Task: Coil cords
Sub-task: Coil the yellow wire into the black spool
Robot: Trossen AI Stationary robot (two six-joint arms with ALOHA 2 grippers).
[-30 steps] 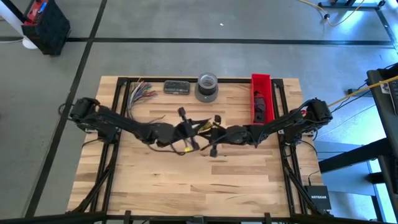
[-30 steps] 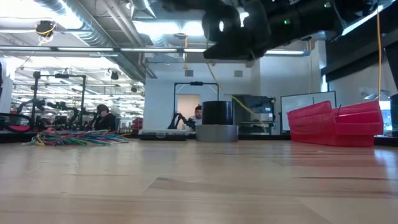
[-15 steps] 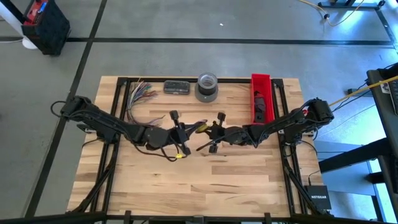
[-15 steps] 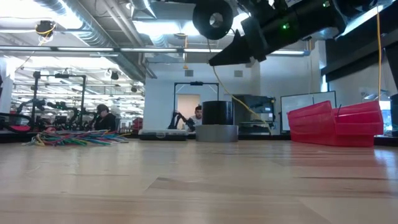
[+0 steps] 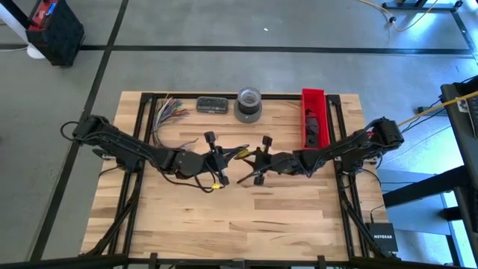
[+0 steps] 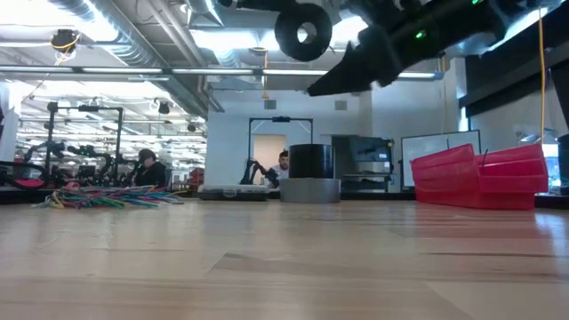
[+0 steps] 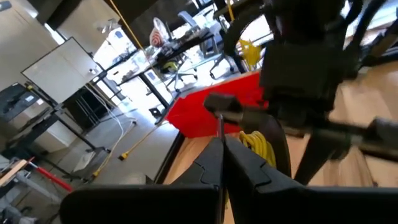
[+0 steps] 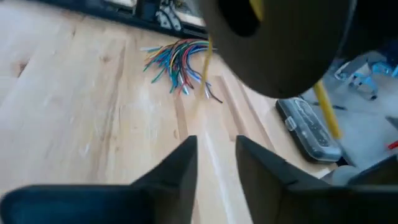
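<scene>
A round black spool holds yellow cord (image 5: 243, 154). It hangs high over the middle of the table, between my two grippers. My left gripper (image 7: 221, 158) comes level from the table's left and is shut on the thin black rim of the spool. A loose loop ending in a yellow bit (image 5: 216, 186) droops below it. My right gripper (image 8: 216, 155) comes from the table's right and stands open just under and beside the spool (image 8: 273, 43), with nothing between its fingers. My left gripper pinches the thin black rim (image 7: 220, 132) of the spool between its two fingertips, coming about level from the table's left. The spool (image 7: 273, 146) sits just past the fingertips, lifted well clear of the table.
Along the far edge lie a fan of multicoloured wires (image 5: 168, 112), a flat black case (image 5: 212, 104) and a grey tape roll (image 5: 249, 105). A red bin (image 5: 314, 119) stands at the far right. Bare wood (image 5: 239, 224) lies toward the near edge.
My left gripper has drawn back toward the table's left, taking the cords along. The two grippers, close together a second ago, now stand a little farther apart. In the low view the spool now shows as a free ring beside my right gripper.
</scene>
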